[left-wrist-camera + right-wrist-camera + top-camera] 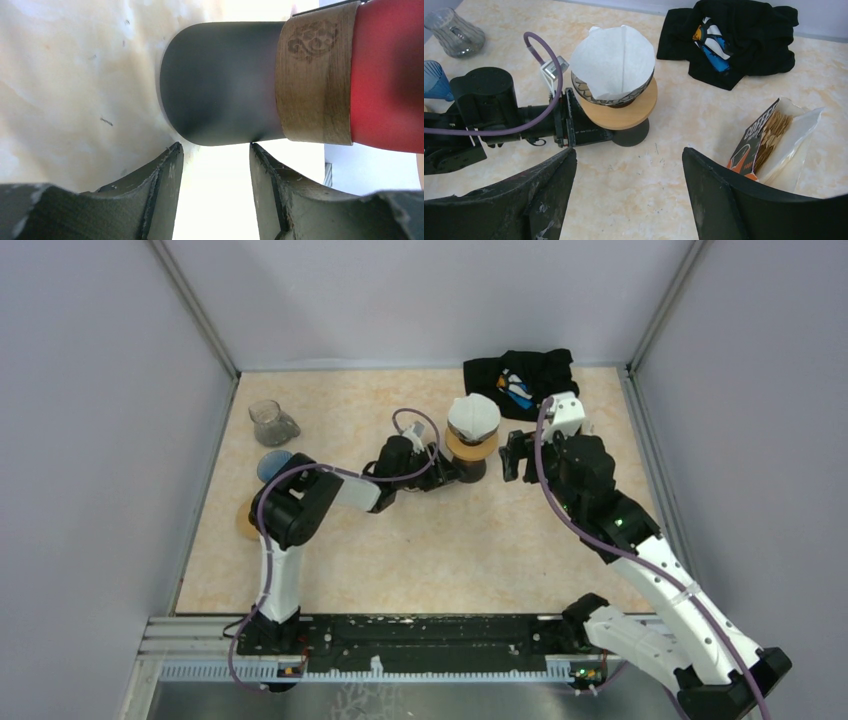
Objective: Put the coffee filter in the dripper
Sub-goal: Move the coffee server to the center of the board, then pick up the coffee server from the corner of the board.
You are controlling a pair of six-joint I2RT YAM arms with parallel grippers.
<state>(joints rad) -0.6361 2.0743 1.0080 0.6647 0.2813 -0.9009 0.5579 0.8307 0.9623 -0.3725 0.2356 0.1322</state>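
My right pincer (629, 156) hangs wide and empty. Ahead of it, the white coffee filter (616, 57) sits opened inside the dripper (636, 94). My left pincer (215, 150) is parted narrowly with nothing between the fingers, its tips right against the dark base (220, 85) under the dripper.

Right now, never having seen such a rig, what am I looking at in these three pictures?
A robot's left arm and right arm are bolted at the near edge of a table. One picture looks down from above; the other two come from cameras on each wrist. The white paper filter sits in the dripper, on a dark stand. The left gripper is open, its tips at that stand; the right gripper hangs open, holding nothing. Also there: a black cloth, an opened filter bag, a glass jug and a blue cone.
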